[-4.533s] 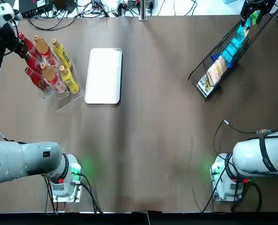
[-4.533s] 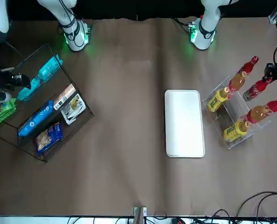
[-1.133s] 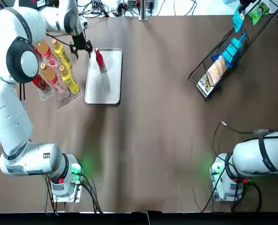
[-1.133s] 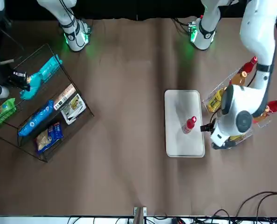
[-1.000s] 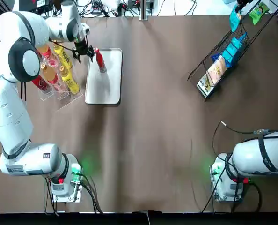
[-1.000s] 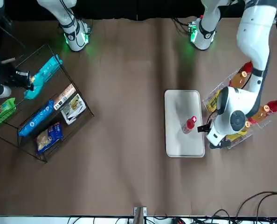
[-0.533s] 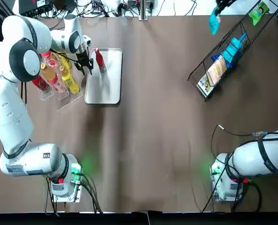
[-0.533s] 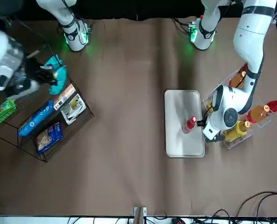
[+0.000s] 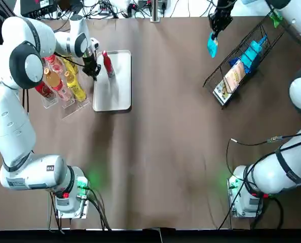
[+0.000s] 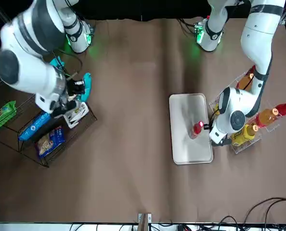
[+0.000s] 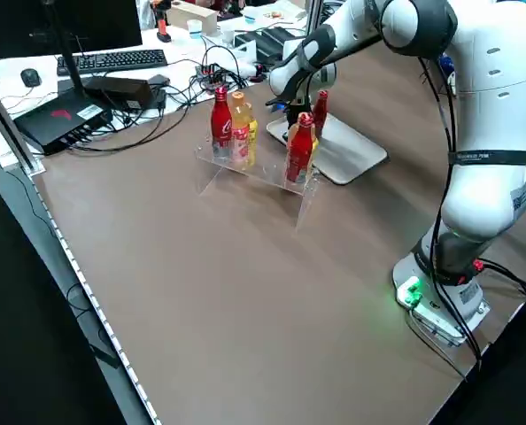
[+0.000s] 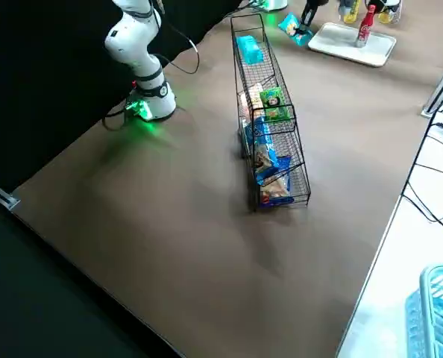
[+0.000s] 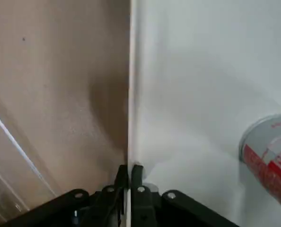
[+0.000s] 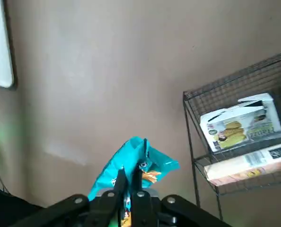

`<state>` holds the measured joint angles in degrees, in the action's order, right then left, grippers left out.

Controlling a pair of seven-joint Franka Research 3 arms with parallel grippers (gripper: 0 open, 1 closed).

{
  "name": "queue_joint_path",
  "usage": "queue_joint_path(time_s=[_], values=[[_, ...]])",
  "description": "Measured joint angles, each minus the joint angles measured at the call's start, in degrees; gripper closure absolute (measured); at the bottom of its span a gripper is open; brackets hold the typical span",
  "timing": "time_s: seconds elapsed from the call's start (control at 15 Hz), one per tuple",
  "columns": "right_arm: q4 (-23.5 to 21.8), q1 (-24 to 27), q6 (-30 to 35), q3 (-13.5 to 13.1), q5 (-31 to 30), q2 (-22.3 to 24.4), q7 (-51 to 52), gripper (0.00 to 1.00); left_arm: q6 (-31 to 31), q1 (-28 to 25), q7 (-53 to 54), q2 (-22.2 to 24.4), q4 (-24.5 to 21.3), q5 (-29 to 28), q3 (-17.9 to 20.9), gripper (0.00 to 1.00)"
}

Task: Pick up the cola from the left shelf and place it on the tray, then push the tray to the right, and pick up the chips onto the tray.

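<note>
Brown tabletop [image 9: 165, 152]: tray [image 9: 115, 88] near far-left corner, cola [image 9: 107, 65] upright on its far end. Left hand [image 13: 129, 169] clenched, empty, at tray's left edge; contact unclear. Right hand [image 14: 129, 176] grasps teal chips [image 14: 136, 158] mid-air near far edge, bag's bottom hidden behind fingers.

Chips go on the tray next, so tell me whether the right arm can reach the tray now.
Probably yes. The right hand holds the chips bag over bare table, clear of the wire rack, with nothing between it and the tray. The cola and left hand occupy only its far left corner.
</note>
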<state>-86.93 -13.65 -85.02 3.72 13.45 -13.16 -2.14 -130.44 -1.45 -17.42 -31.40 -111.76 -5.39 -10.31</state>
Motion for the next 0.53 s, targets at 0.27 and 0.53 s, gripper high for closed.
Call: queue_joint_path(time_s=[0.27,0.53], values=[[-0.2,-1.3,-2.0,0.0,0.0,-4.4,0.0,0.93,-0.4,0.1,0.0,0.0,0.1,0.0,0.0,0.93],[-0.6,-1.6,-5.8,0.0,-0.2,-9.4,0.6,0.93,-1.0,5.1,-4.4,-0.6,2.5,1.1,-0.5,0.93]])
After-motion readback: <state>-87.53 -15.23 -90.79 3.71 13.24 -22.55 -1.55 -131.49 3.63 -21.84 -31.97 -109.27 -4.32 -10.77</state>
